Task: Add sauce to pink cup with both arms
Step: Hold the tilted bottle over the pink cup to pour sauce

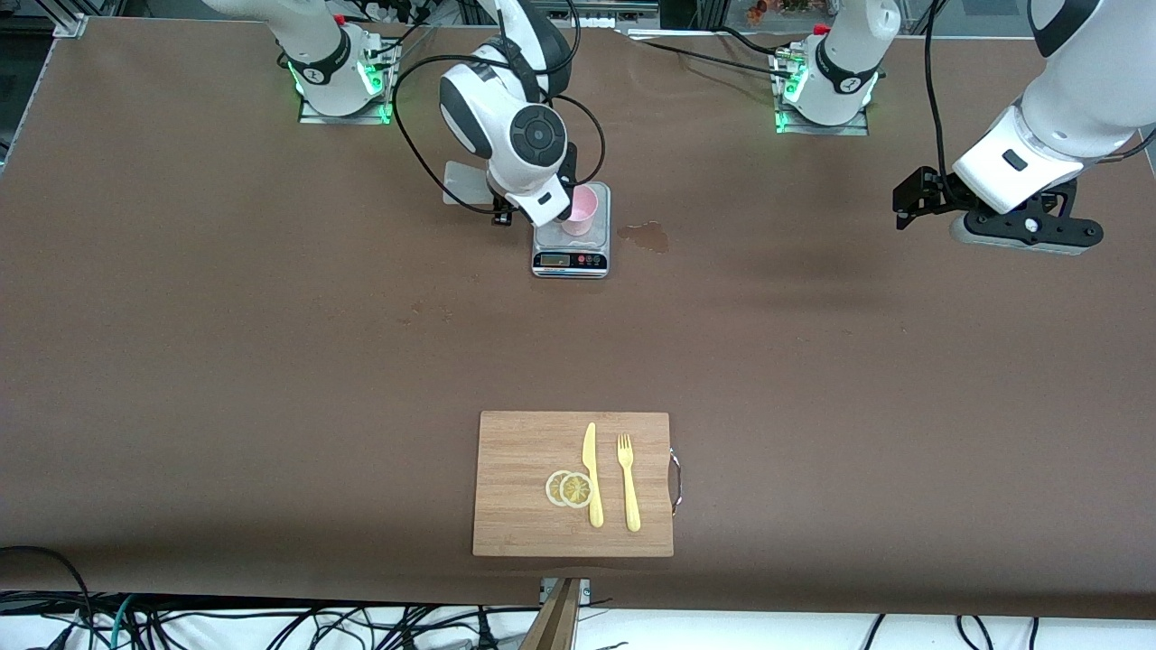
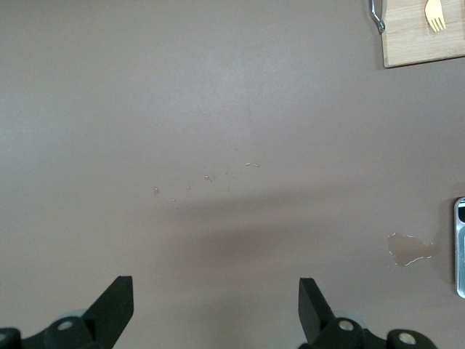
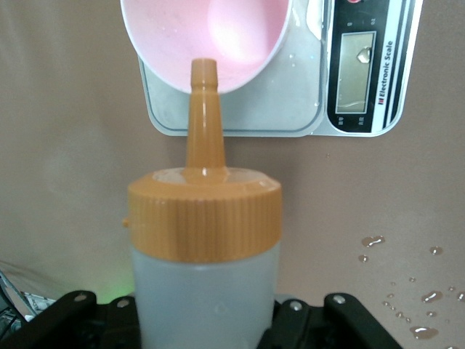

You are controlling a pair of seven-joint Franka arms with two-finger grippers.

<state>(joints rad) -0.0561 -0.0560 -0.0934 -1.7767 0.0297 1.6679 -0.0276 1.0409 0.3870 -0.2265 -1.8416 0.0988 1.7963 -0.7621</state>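
The pink cup (image 1: 581,210) stands on a small kitchen scale (image 1: 571,257) near the robots' bases. In the right wrist view my right gripper (image 3: 205,329) is shut on the sauce bottle (image 3: 205,291), a whitish bottle with an orange cap (image 3: 205,218). The bottle is tipped toward the cup, and the nozzle tip (image 3: 204,71) sits at the rim of the pink cup (image 3: 240,36). In the front view the right wrist hides the bottle. My left gripper (image 1: 912,203) hangs open over bare table at the left arm's end, nothing between its fingers (image 2: 116,305).
A wet spill (image 1: 646,236) lies beside the scale toward the left arm's end. A wooden cutting board (image 1: 519,451) near the front camera carries lemon slices (image 1: 569,488), a yellow knife (image 1: 591,474) and a yellow fork (image 1: 629,481). Droplets (image 3: 429,297) dot the table by the scale.
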